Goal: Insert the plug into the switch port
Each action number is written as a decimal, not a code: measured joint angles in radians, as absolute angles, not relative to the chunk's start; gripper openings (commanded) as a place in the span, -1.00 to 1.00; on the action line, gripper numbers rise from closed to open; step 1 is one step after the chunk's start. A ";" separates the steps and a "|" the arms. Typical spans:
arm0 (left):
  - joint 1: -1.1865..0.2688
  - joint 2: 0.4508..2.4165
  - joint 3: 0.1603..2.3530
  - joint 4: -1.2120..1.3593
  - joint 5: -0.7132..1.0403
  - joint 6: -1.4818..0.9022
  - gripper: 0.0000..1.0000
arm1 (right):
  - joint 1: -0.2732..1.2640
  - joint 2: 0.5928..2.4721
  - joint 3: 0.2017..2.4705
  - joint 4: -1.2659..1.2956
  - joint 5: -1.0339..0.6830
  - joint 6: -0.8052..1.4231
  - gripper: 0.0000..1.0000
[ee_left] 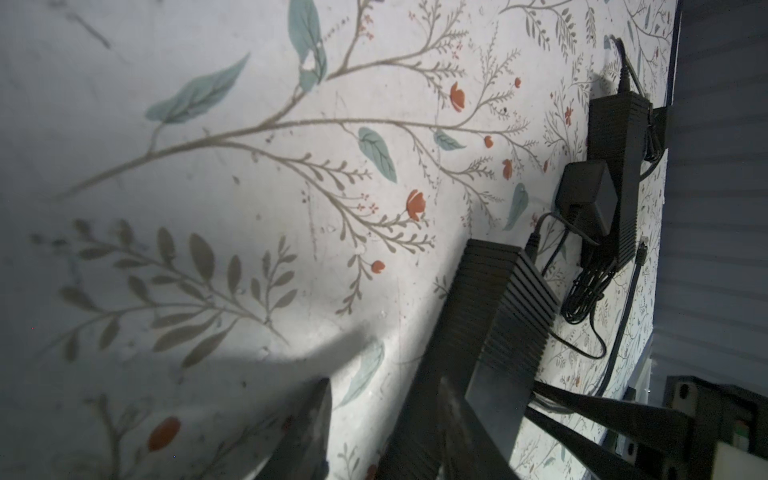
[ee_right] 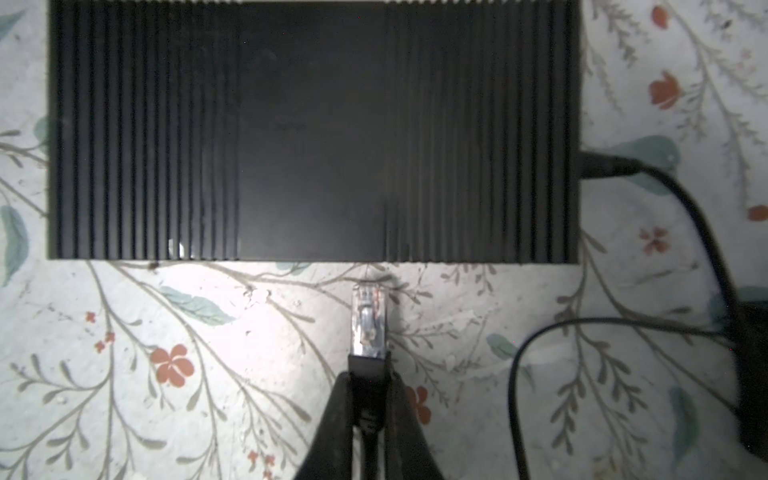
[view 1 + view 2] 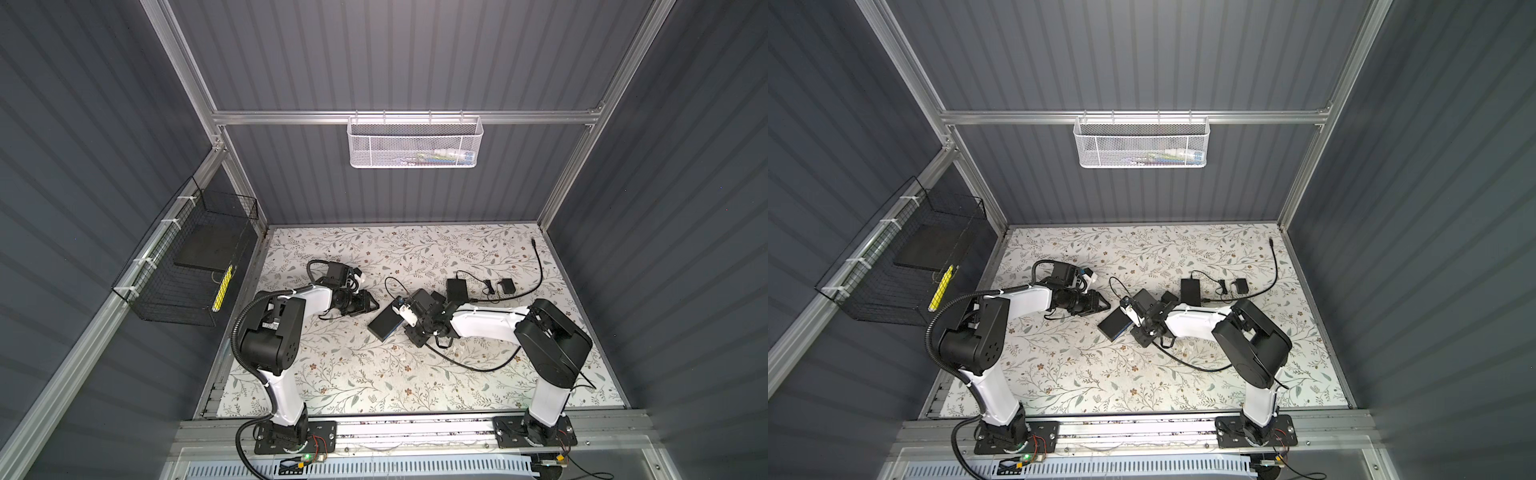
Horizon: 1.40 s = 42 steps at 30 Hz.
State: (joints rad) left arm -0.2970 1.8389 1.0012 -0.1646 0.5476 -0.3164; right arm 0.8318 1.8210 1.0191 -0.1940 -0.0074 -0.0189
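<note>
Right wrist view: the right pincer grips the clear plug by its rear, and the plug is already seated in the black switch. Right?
Not seated. The right pincer grips the clear plug by its rear, but the right wrist view shows a strip of floral table between the plug's tip and the black switch.

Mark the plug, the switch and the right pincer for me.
plug [image 2: 368,320]: right wrist view, on its clear connector body.
switch [image 2: 311,124]: right wrist view, on the smooth middle of its black top.
right pincer [image 2: 368,376]: right wrist view, midway between its fingertips, which clamp the plug's black boot.
</note>
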 measured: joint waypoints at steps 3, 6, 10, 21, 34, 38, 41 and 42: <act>-0.306 1.832 0.995 -0.163 0.553 -0.315 -0.05 | 0.832 1.821 1.019 -0.194 -0.008 -0.019 -1.00; -0.307 1.814 0.977 -0.165 0.556 -0.314 -0.02 | 0.832 1.820 1.019 -0.194 -0.007 -0.019 -1.00; -0.307 1.793 0.967 -0.169 0.564 -0.313 -0.01 | 0.832 1.816 1.019 -0.196 -0.008 -0.019 -1.00; -0.334 1.795 0.967 -0.169 0.598 -0.298 0.00 | 0.831 1.815 1.030 -0.186 -0.019 -0.019 -1.00; -0.361 1.835 0.986 -0.168 0.611 -0.294 -0.02 | 0.831 1.815 1.035 -0.183 -0.036 -0.012 -1.00; -0.366 1.844 0.994 -0.164 0.617 -0.294 -0.03 | 0.831 1.815 1.038 -0.181 -0.047 -0.006 -1.00; -0.368 1.846 0.994 -0.162 0.618 -0.294 -0.05 | 0.831 1.816 1.042 -0.179 -0.051 0.000 -1.00; -0.368 1.847 0.994 -0.160 0.619 -0.294 -0.06 | 0.831 1.816 1.042 -0.179 -0.052 0.001 -1.00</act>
